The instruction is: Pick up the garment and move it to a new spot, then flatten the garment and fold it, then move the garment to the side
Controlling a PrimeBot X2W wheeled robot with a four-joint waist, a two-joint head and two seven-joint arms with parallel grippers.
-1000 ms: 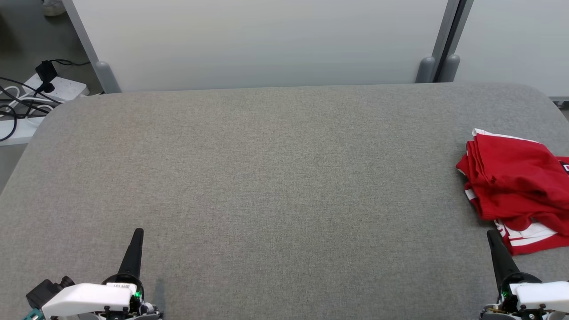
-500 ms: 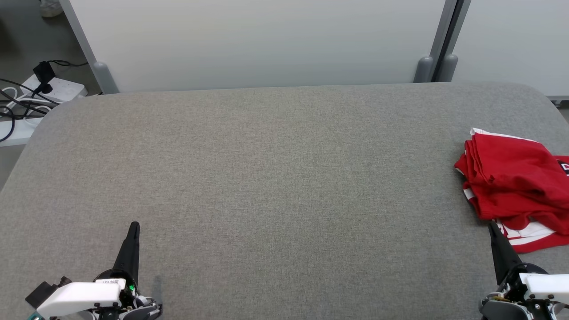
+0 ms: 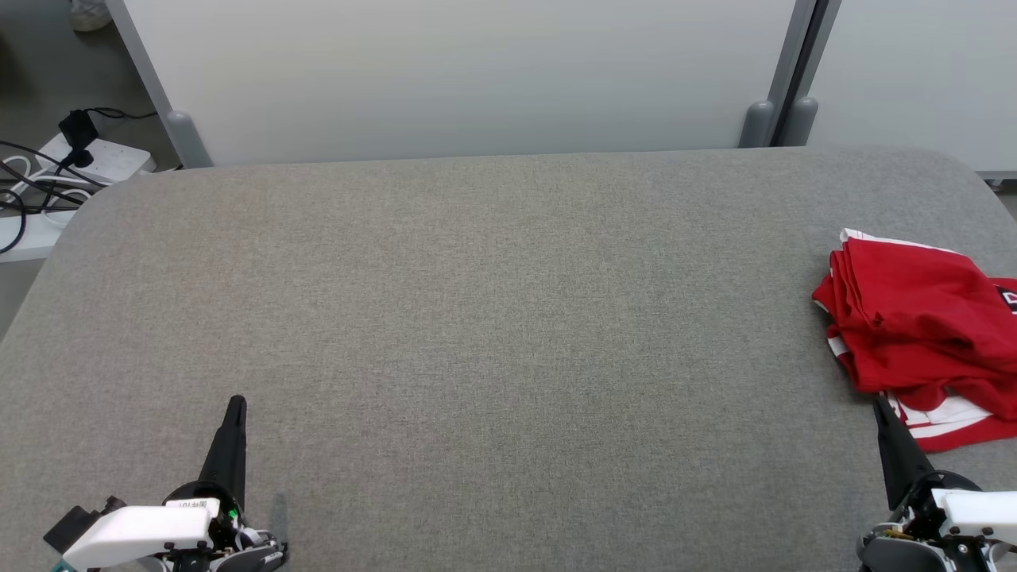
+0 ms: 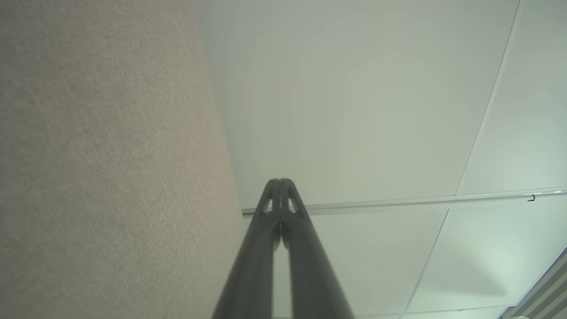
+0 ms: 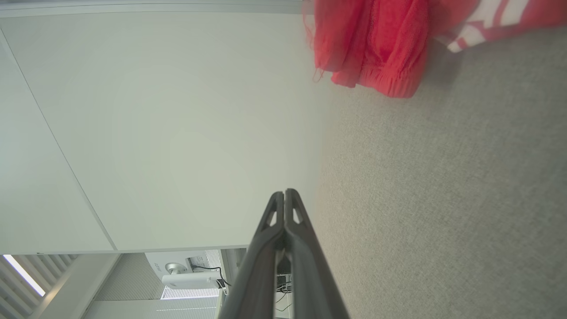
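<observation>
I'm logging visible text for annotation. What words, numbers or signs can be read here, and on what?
None reads clearly.
On the left gripper, a white label: too small to read.
On the red garment, a black patch: lettering cut off at the picture's edge.

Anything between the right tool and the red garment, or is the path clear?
Nothing visible. The right tool, shut, sits just short of the near edge of the red garment; bare grey tabletop lies between them. The middle of the tabletop, where it could go, is bare too.
</observation>
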